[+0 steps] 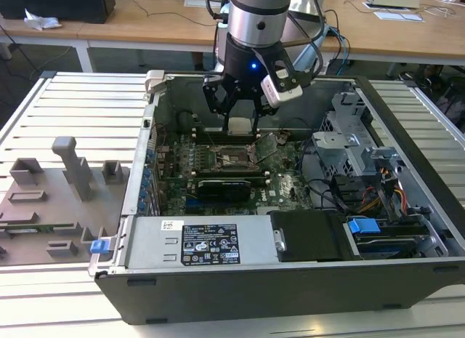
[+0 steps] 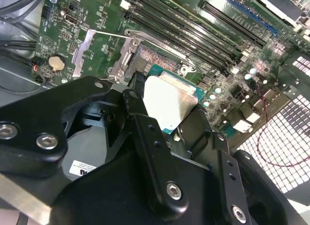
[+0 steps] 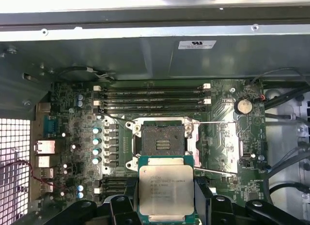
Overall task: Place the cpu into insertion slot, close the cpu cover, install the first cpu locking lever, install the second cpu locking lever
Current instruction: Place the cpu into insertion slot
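Black gripper [image 1: 240, 121] pinches the pale silver square cpu [image 3: 165, 188], hovering near the open, silver-rimmed insertion slot [image 3: 162, 142]. Lowered tilted or off-centre, I reckon it'd crush socket pins.

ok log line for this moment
end effector: shut on cpu | cpu: held above insertion slot, not seated | insertion slot: open, empty

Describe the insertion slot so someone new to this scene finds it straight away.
In the open computer case, find the green motherboard. Beside its long black memory slots lies the insertion slot: square, dark centre, silvery rim, the only square opening among narrow strips.
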`<control>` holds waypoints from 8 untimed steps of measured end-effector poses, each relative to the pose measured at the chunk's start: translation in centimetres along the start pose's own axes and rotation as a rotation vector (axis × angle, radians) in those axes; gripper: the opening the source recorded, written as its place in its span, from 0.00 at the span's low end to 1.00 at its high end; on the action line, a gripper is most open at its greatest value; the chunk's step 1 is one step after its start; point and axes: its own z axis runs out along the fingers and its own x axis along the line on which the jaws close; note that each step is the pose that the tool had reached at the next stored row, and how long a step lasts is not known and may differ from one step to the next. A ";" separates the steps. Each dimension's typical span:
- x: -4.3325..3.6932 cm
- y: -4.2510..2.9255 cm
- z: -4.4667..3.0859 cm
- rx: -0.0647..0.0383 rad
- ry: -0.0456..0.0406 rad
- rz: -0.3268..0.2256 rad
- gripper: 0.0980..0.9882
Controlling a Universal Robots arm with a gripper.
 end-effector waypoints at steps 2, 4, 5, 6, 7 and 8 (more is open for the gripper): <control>-0.01 -0.04 0.42 0.000 0.0000 0.000 0.50; -0.01 -0.05 0.53 0.000 0.0000 0.000 0.50; -0.01 -0.05 0.56 0.000 0.0000 0.000 0.50; -0.01 -0.05 0.61 0.000 0.0001 0.000 0.50; -0.01 -0.06 0.66 0.000 0.0000 0.000 0.50; -0.02 -0.06 0.71 0.000 0.0000 0.000 0.50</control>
